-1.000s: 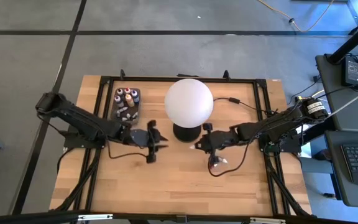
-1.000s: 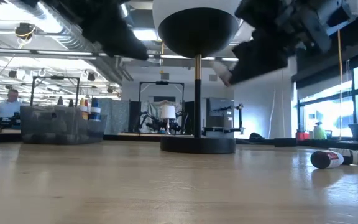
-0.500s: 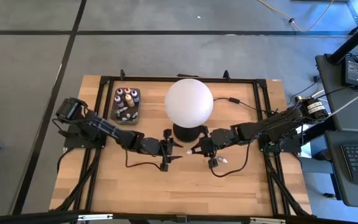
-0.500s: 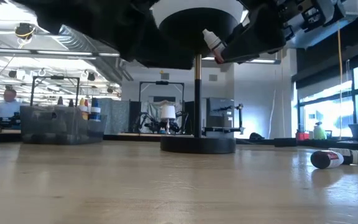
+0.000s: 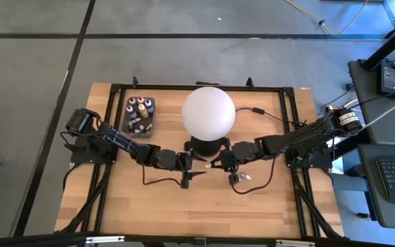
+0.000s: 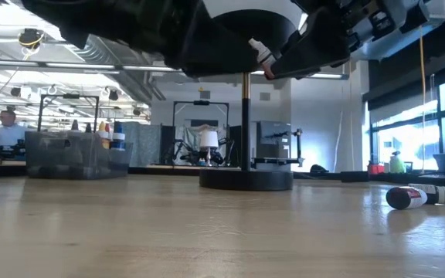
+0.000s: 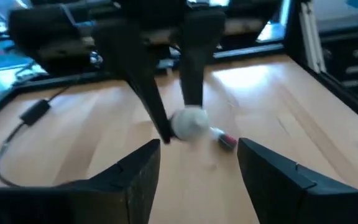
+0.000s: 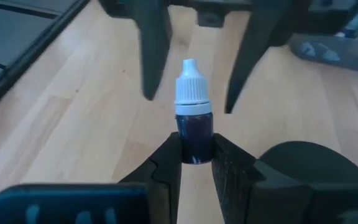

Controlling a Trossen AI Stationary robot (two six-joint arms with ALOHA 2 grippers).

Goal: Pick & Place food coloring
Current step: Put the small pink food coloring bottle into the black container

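Right wrist view alone shows dark bottle (image 8: pixel 194 134) clamped.

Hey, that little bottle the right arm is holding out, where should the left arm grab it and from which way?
Probably the white cap end. The right gripper is clamped on the dark body of the bottle, so only the cap and neck stick out free, pointing at the left gripper. Its open jaws already face the cap, so come straight on from the left, one jaw on each side.
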